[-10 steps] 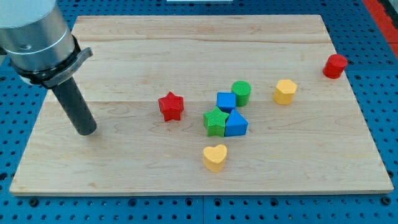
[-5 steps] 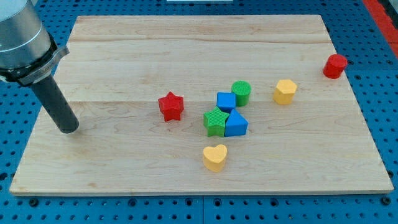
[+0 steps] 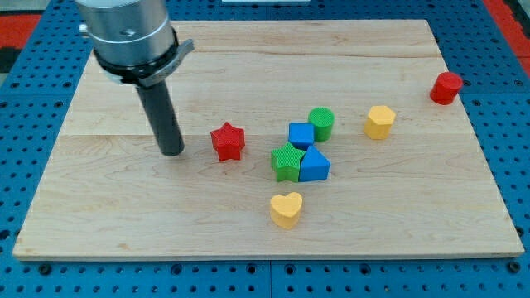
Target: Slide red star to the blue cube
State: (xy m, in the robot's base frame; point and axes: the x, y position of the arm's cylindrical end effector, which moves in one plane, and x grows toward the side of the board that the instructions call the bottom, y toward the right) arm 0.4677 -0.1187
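Note:
The red star (image 3: 227, 141) lies on the wooden board (image 3: 124, 207) left of centre. The blue cube (image 3: 301, 134) sits to its right, touching a green cylinder (image 3: 321, 122), a green star-like block (image 3: 286, 161) and a blue triangular block (image 3: 314, 165). My tip (image 3: 172, 152) rests on the board just left of the red star, a small gap apart from it.
A yellow heart (image 3: 286, 209) lies below the cluster. A yellow hexagonal block (image 3: 379, 122) stands to the right of the cluster. A red cylinder (image 3: 445, 88) stands at the board's right edge.
My tip first slid left, then swung right and slightly up to just left of the red star. No block has moved.

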